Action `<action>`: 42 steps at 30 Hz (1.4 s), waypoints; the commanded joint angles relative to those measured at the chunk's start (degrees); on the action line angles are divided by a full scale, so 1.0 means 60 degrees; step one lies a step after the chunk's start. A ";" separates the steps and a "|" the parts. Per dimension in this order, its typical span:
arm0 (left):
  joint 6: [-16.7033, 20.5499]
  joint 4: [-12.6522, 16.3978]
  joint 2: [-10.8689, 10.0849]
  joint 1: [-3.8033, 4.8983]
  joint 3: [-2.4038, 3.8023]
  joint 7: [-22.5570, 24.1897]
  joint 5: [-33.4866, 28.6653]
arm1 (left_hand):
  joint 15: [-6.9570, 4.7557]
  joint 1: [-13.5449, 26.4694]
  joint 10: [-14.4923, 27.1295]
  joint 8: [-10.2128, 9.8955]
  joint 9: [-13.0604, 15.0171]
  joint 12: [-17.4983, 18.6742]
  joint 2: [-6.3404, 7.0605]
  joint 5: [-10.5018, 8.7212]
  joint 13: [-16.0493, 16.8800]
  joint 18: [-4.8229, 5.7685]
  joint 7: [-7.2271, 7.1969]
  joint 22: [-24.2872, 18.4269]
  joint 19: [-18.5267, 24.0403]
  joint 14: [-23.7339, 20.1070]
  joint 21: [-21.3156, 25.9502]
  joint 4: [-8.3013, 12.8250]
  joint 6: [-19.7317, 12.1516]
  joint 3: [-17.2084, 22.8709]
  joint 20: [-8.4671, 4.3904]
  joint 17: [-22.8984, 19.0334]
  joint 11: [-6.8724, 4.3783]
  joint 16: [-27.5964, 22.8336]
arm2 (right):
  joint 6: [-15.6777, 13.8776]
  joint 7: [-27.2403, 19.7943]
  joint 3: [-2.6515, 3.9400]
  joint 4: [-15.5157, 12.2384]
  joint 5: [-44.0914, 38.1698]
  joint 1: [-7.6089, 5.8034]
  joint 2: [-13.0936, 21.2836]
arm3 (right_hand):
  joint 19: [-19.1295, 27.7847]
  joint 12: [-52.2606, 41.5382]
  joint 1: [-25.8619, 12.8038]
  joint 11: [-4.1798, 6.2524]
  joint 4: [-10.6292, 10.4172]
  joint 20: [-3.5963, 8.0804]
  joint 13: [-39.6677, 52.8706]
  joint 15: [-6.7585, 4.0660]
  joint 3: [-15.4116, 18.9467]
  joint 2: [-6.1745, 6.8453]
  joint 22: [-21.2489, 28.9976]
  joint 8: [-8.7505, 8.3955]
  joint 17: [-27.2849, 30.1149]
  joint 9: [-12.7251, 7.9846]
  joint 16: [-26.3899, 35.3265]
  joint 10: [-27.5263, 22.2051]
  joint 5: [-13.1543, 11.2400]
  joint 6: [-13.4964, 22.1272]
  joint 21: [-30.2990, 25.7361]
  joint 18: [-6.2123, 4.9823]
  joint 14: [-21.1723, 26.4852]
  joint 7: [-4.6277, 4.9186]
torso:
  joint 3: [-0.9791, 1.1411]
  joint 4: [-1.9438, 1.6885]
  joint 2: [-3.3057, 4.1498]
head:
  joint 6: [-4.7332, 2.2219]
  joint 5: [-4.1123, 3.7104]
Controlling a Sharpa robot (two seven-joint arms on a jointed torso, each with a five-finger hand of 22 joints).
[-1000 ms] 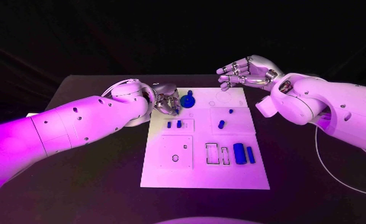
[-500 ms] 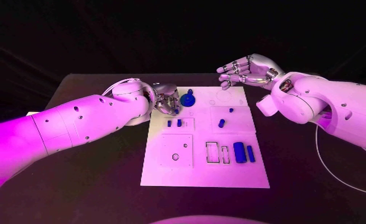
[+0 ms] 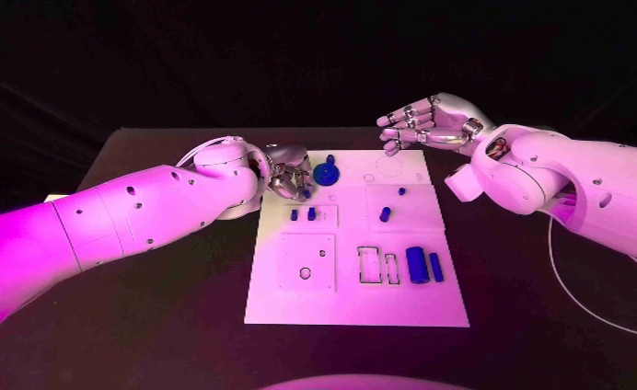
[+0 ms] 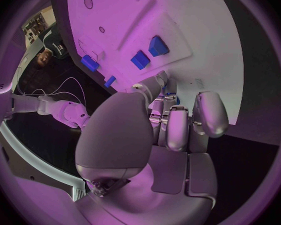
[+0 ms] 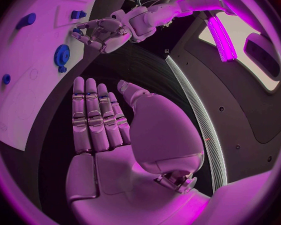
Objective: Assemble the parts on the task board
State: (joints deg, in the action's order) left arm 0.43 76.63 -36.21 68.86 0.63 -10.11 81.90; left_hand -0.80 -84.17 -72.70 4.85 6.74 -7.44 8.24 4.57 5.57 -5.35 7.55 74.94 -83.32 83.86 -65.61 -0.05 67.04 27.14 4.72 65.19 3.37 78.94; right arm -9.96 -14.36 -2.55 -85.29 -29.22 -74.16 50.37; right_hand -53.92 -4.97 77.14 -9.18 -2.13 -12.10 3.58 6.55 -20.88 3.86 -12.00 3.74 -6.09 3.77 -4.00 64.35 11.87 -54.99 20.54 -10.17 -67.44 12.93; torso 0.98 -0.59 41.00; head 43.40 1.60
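The white task board [image 3: 352, 303] lies mid-table. My left hand [image 3: 284, 178] hovers over its far left corner with fingers curled, pinching a small blue part [image 3: 306, 193] at its fingertips [image 4: 167, 101]; the right wrist view also shows this left hand [image 5: 106, 32]. A blue gear [image 3: 327, 174] stands on the board just right of that hand, also seen as the gear [image 5: 61, 55]. My right hand [image 3: 432, 123] hangs open above the board's far right corner, holding nothing; its fingers [image 5: 93, 120] are partly bent.
Two small blue pegs [image 3: 303, 215] stand in the left square. A blue peg [image 3: 385, 216] and a tiny blue one [image 3: 402, 192] sit right of centre. Two long blue blocks [image 3: 425, 267] lie near the front right slots. Black table [image 3: 159, 316] surrounds the board.
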 commanded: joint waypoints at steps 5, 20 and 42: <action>-0.0015 0.0016 0.0006 -0.0014 -0.0009 0.0043 -0.0013 | 0.0055 0.0263 0.0235 -0.0210 -0.0130 0.0302 0.0079 0.0007 -0.0050 0.0108 0.0186 0.0769 0.0008 -0.0007 0.0102 0.0029 -0.0382 0.0148 0.0057 -0.0087 0.0152 -0.0081 | 0.0134 -0.0084 0.0001 0.0001 -0.0023 0.0006 -0.0010 | -0.0059 -0.0012 -0.0050 0.0015 0.0031 -0.0012 -0.0007 -0.0034 0.0002 -0.0012 0.0010 -0.0008 0.0012 -0.0005 0.0033 -0.0065 0.0048 0.0046 -0.0064 -0.0032 0.0032 0.0002 | 0.0002 0.0000 -0.0002 | -0.0006 0.0020; -0.0057 -0.0084 -0.0030 -0.0014 -0.0009 -0.0132 -0.0095 | 0.0207 0.0490 0.0602 -0.0202 -0.0430 0.0617 0.0311 0.0194 -0.0124 0.0039 0.0338 0.0652 0.0141 -0.0133 0.0495 0.0043 -0.1261 0.0434 0.0209 -0.0410 0.0339 -0.0209 | 0.0127 -0.0099 0.0001 0.0061 -0.0023 0.0016 -0.0039 | -0.0073 -0.0011 -0.0058 0.0013 0.0051 -0.0012 -0.0009 -0.0033 -0.0002 0.0000 0.0032 -0.0012 0.0026 -0.0007 0.0035 -0.0081 0.0065 0.0058 -0.0094 -0.0032 0.0039 0.0003 | 0.0008 0.0001 0.0000 | -0.0031 0.0032; 0.3395 0.0642 -0.1102 -0.0041 0.0024 0.2666 -0.5821 | 0.0355 0.0665 0.1278 -0.0054 -0.0442 0.0529 0.0278 0.0270 -0.0275 -0.0668 0.0550 -0.1066 0.1689 -0.1597 0.4750 0.0088 -0.1141 0.1006 0.0355 -0.3811 0.0560 -0.2230 | 0.0166 0.2034 0.0008 0.0597 -0.6723 0.0060 0.0191 | -0.2558 -0.0326 0.0328 0.0665 0.0922 0.1105 0.0027 -0.1116 0.0099 0.0260 -0.1268 0.0127 -0.0955 0.0042 -0.1926 0.0776 -0.0099 -0.0783 0.2293 -0.0057 -0.3212 -0.0570 | 0.0003 -0.0003 -0.0011 | -0.0167 -0.0019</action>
State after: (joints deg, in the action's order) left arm 13.00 79.95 -42.61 68.64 0.78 -2.75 66.59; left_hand 1.34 -80.45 -65.31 4.17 4.06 -3.94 9.95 6.32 4.00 -8.91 10.54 68.81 -73.42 74.54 -37.71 0.46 60.19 32.90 6.80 42.83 6.82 65.89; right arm -10.04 -8.59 -2.51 -81.43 -51.74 -73.87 51.48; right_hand -68.81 -6.97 78.97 -5.33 3.20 -5.41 3.81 0.17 -20.30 5.21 -19.37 4.19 -11.71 3.96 -15.31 68.92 11.45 -59.41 33.91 -10.15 -84.03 9.57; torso 0.96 -0.60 40.93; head 42.57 1.49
